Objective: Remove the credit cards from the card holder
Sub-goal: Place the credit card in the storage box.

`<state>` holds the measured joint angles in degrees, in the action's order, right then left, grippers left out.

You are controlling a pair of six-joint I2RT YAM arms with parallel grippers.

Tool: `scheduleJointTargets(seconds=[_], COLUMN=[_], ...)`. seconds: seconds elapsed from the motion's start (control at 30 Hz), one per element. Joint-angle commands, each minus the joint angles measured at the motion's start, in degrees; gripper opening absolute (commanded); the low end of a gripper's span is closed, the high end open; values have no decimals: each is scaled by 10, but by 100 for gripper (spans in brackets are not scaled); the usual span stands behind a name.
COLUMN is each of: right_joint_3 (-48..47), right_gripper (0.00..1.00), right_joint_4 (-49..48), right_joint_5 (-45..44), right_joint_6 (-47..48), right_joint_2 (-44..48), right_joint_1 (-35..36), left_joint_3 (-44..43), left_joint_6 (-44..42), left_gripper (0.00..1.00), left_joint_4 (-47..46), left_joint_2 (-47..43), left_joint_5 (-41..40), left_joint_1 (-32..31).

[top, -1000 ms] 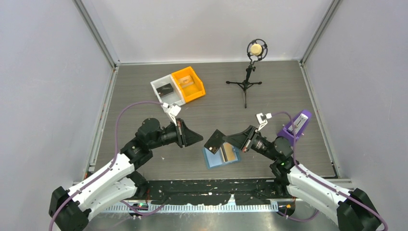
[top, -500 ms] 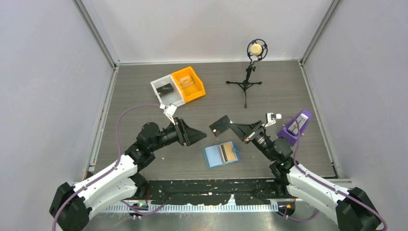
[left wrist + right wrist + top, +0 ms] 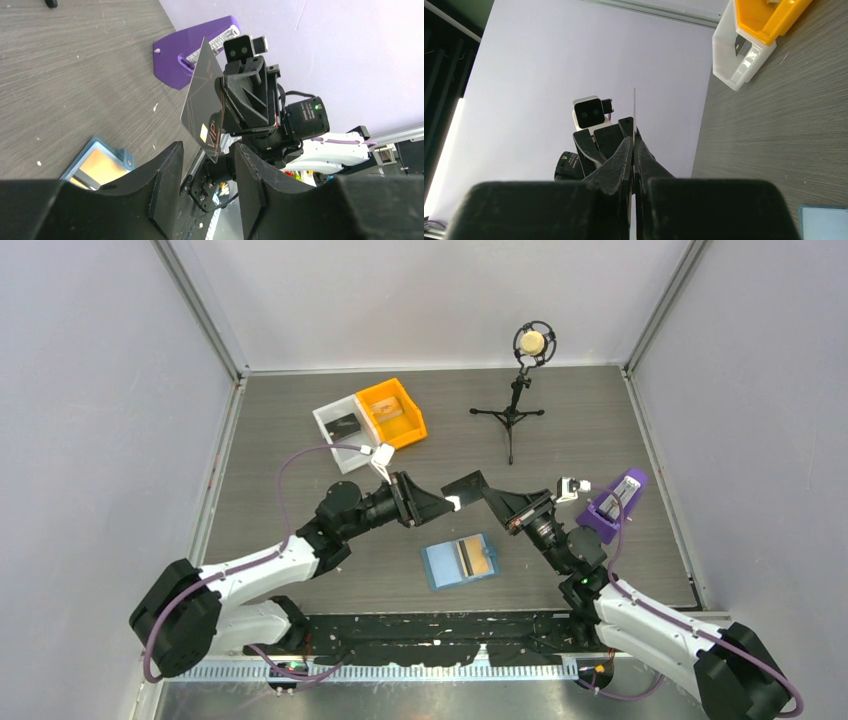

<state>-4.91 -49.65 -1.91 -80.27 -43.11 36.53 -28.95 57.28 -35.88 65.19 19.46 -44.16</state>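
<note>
Pinching a thin, glossy black card (image 3: 464,483) by its edge, the right gripper (image 3: 489,497) is held raised and angled inward. The left gripper (image 3: 446,504) is levelled opposite it, its fingers parted about the card's lower corner. The light-blue card holder (image 3: 441,566) is laid open on the grey woodgrain table (image 3: 300,470), with a tan card (image 3: 481,558) inside.

The left arm (image 3: 262,565) and right arm (image 3: 640,612) both lean forward and inward, their grippers meeting nose to nose; the left gripper (image 3: 447,505) points right, its two fingers (image 3: 165,180) spread wide apart; the right gripper (image 3: 488,495) points left, its fingers (image 3: 621,155) pressed together on the edge of a black card (image 3: 465,483); seen from the left wrist, a corner of that card shows in the gap between the open fingers; whether they touch cannot be told.
</note>
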Motion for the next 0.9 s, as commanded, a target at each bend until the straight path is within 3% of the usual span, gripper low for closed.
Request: scheduleJointTargets(seconds=[0.0,0.4,0.5,0.6,0.73,0.87], right_joint_3=[8,16,18,23,24,5], right_gripper=[5,5,5,8,25,52], right_joint_4=[-15,-19,-24,-24,3,97], right_joint_5=[-27,-28,-26,-27,-26,-25], right_joint_6=[-17,-22,-24,-20,1,49], right_joint_2=[16,10,5,10,38,102], right_joint_1=[3,3,3,3,3,3], left_joint_3=[-11,-19,-18,-13,-5,-12], left_joint_6=[31,41,42,37,22,12], left_gripper=[43,15,2,0,0,0], left_joint_4=[-101,-94,-93,-82,-60,-13], left_joint_2=[11,32,33,25,7,-13], left_joint_5=[-31,-32,-40,-50,-56,-40], left_joint_1=[-1,-1,-1,-1,5,21])
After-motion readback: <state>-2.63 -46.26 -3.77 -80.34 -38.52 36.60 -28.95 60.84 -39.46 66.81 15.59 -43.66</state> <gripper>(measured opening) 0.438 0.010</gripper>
